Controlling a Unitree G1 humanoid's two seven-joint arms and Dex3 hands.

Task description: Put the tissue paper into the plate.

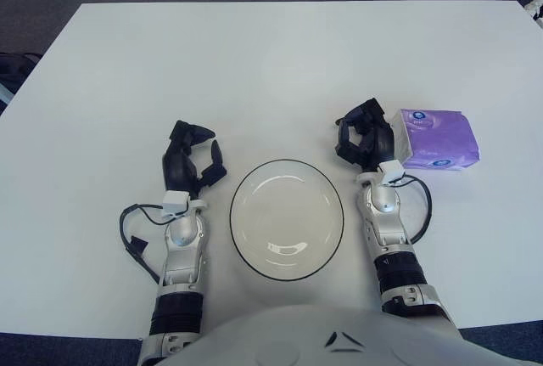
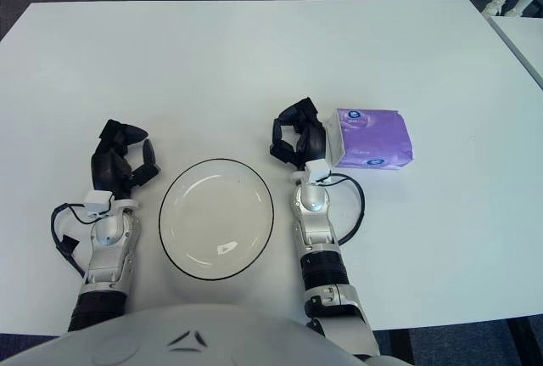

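Observation:
A purple pack of tissue paper lies flat on the white table, right of centre. My right hand sits just at the pack's left edge, fingers loosely curled and holding nothing; whether they touch the wrapper I cannot tell. A clear round plate with a dark rim stands near the front edge, between my two forearms, and holds nothing. My left hand shows to the left of the plate, its fingers relaxed and apart.
The white table stretches far back beyond the hands. Black cables loop beside each wrist. Dark carpet surrounds the table, and a second table's edge shows at the far right.

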